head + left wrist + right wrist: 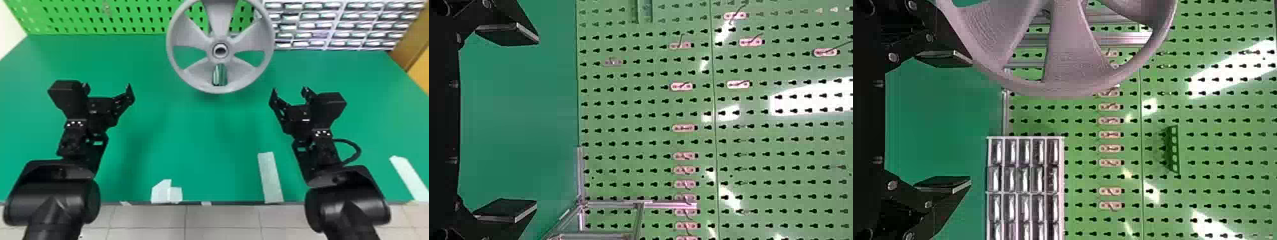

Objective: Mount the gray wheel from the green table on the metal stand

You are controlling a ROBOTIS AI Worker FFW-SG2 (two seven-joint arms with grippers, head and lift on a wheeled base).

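Gray wheel upright, metal stand (partly hidden) behind it.

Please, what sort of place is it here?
Probably a workshop or robotics lab: a green pegboard, a cabinet of small drawers, and a gray wheel above a green table.

Gray wheel, broad-spoked, upright before the silvery metal stand, toward the green table's far edge

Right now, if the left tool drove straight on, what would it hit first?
Most likely the green pegboard behind the table, though depth and tilt of the left tool are unclear.
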